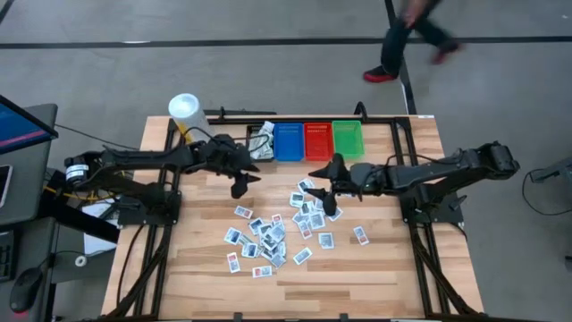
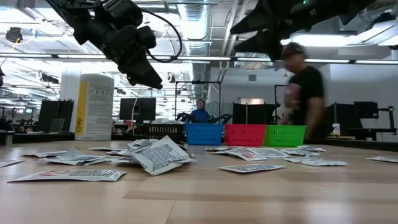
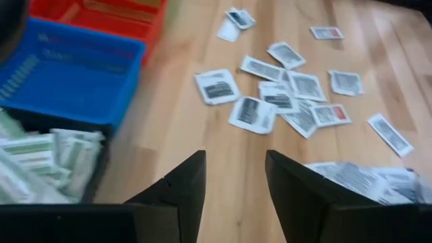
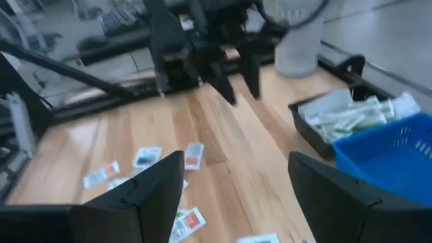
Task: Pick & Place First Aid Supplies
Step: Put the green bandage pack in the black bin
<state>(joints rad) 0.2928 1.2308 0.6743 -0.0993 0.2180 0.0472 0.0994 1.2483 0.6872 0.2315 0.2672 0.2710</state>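
The first aid supplies (image 1: 268,234) are small flat packets scattered over the middle of the wooden table, lying flat; the left wrist view shows several more (image 3: 283,94). More packets fill the black bin (image 1: 261,141) at the far edge. My left gripper (image 3: 233,182) hovers above the table just near of the black bin (image 3: 40,162), open, with nothing between its fingers. My right gripper (image 4: 236,185) hangs open above the far side of the scatter, near the red bin (image 1: 317,140), holding nothing. In the high view they show as left (image 1: 241,185) and right (image 1: 322,173).
Blue (image 1: 288,140), red and green (image 1: 347,139) bins stand in a row right of the black bin along the far edge. A white tub (image 1: 183,109) stands at the far left corner. A person (image 1: 411,40) walks past behind the table. Bare wood lies along the near edge.
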